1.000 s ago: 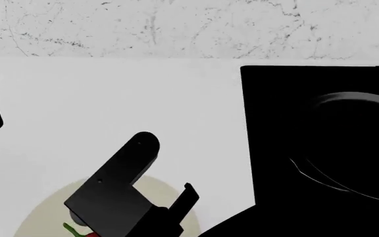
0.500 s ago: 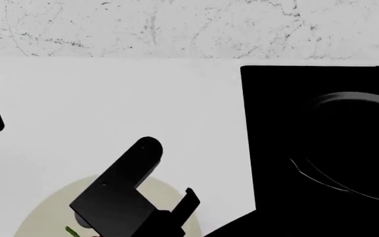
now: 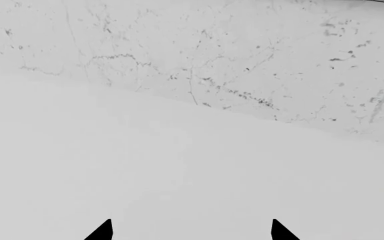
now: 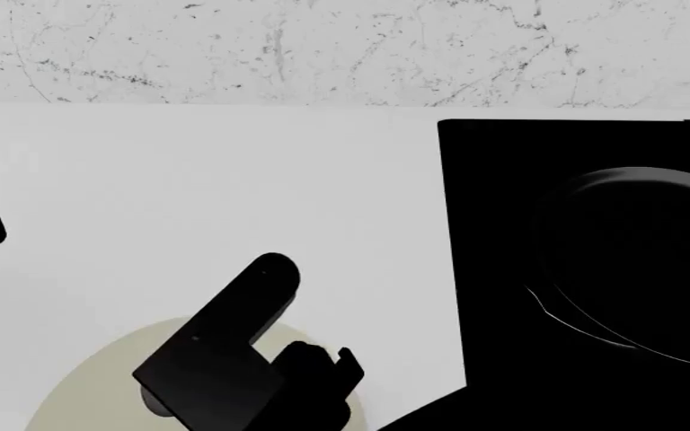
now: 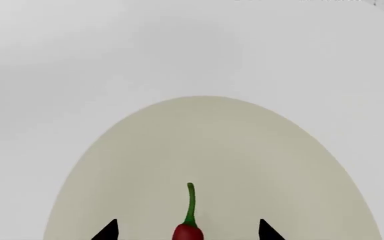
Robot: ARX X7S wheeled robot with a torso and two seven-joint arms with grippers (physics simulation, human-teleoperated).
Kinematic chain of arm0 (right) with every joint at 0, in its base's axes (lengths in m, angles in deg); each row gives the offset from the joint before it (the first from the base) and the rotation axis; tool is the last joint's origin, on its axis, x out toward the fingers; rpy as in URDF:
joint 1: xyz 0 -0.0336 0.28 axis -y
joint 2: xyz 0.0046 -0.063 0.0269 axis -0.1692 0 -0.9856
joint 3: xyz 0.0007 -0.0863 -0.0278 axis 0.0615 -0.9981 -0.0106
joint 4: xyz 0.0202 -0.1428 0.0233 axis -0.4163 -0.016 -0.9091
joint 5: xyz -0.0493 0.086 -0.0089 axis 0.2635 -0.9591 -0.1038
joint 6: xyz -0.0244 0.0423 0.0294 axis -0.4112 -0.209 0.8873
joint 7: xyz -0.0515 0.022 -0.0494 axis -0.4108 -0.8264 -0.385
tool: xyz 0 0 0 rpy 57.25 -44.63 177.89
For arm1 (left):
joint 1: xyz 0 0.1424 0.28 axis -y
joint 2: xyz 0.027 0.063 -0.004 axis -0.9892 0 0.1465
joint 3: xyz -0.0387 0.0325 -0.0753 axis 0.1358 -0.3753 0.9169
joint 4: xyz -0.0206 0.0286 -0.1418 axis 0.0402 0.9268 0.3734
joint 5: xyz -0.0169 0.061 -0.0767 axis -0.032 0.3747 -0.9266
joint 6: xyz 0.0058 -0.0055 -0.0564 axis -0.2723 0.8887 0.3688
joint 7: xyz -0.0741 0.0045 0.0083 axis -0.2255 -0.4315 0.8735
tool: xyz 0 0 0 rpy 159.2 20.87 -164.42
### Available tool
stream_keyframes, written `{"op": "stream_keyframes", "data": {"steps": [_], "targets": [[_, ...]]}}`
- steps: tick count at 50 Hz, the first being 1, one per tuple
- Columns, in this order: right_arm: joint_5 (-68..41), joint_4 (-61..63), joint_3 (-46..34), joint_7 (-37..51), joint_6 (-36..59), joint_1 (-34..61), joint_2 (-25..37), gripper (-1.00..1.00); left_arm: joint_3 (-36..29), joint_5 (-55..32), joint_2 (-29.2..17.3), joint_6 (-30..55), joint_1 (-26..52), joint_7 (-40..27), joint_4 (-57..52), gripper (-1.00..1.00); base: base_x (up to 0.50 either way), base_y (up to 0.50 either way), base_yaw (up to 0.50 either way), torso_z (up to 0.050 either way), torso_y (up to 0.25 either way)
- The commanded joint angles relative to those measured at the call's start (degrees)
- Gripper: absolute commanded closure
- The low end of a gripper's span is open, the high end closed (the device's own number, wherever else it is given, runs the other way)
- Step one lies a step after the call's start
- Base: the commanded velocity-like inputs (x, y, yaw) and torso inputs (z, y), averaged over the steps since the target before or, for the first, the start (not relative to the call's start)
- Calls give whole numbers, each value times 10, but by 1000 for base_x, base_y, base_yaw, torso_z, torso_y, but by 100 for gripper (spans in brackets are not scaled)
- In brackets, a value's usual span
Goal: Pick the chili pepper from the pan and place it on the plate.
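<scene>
The white counter point(image 4: 201, 180) fills most of what I can see, running back to a marbled wall point(image 4: 321, 45). On its right side lies the flat black stovetop point(image 4: 489, 269), and on that sits the round black pan point(image 4: 632, 269), which shows nothing red in it. Near the front edge of my view lies the cream plate point(image 4: 82, 395), partly covered by the right arm reaching across it.

The right gripper point(image 5: 186, 231) hangs over the plate with its two fingertips set apart, and the chili pepper point(image 5: 188, 227) sits between them, green stem pointing away from the wrist. Only the pepper's upper part shows at the frame edge, so I cannot tell whether the jaws grip it or have let go, nor whether it is lying on the plate. The left gripper point(image 3: 190, 231) is off at the left over bare counter, tips spread wide, nothing between them.

As I judge it, the risk is a release from too high: a slim pepper could bounce or roll toward the plate's rim. If a finger drags it on the way out, it could be flicked off onto the counter.

There is plenty of room. The pepper is well inside the plate's edge, open counter lies all around, and the stovetop and the left arm are both well apart from it.
</scene>
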Motion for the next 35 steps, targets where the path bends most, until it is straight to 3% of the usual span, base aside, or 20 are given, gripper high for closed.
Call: {"op": "stream_keyframes", "data": {"steps": [1,14,35], "targets": [[-8,10,4,3,-5,1,5,-100,1,1,0,-7,-11,1,-1,-100,0,0,0,0,0],[-53,36,13,52,-18,27,20,-100,7,-11,-4,-1,-12,-7,-14,-100,0,0,0,0,0],[-281,177,51,267,-112,200,74,-100,23,-31,-16,1,-25,-15,-39,-100,0,0,0,0,0]]}}
